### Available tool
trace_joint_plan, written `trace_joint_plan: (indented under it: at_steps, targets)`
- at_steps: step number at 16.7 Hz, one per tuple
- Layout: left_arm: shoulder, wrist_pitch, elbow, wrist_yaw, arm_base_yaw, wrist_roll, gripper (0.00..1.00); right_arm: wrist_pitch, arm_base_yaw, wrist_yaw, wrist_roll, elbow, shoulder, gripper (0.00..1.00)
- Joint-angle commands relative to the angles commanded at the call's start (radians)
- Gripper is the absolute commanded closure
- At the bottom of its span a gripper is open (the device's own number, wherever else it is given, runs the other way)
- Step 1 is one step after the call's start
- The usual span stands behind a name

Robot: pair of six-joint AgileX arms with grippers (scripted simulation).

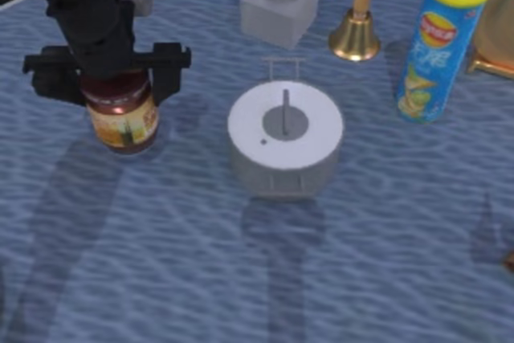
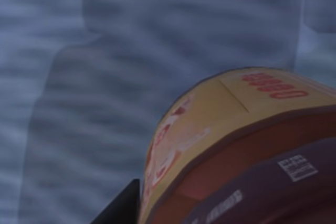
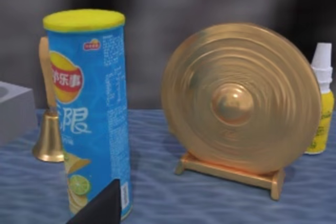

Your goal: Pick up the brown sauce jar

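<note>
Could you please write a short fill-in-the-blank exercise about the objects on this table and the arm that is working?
1. The left tool straddles the lid end of the brown sauce jar, whose label is mostly ____.
2. The tall blue chips can has a ____ lid.
3. Between the grey cube and the chips can stands a golden ____.
4. The gold disc rests on a ____.

Missing words: orange-yellow; yellow; bell; stand

Glossy glass brown sauce jar (image 1: 123,116) with paper label; matt rippled blue table (image 1: 385,222).
</note>
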Motion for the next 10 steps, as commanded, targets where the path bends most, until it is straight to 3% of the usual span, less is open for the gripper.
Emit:
trace_joint_plan:
  at_steps: [5, 10]
  targets:
    - [0.010, 0.015, -0.012, 0.001, 0.007, 0.002, 1.00, 0.000, 0.000, 0.000, 0.000, 0.000, 0.000, 0.00]
    - [0.056, 0.157, -0.098, 0.002, 0.006, 0.007, 1.00, 0.000, 0.000, 0.000, 0.000, 0.000, 0.000, 0.00]
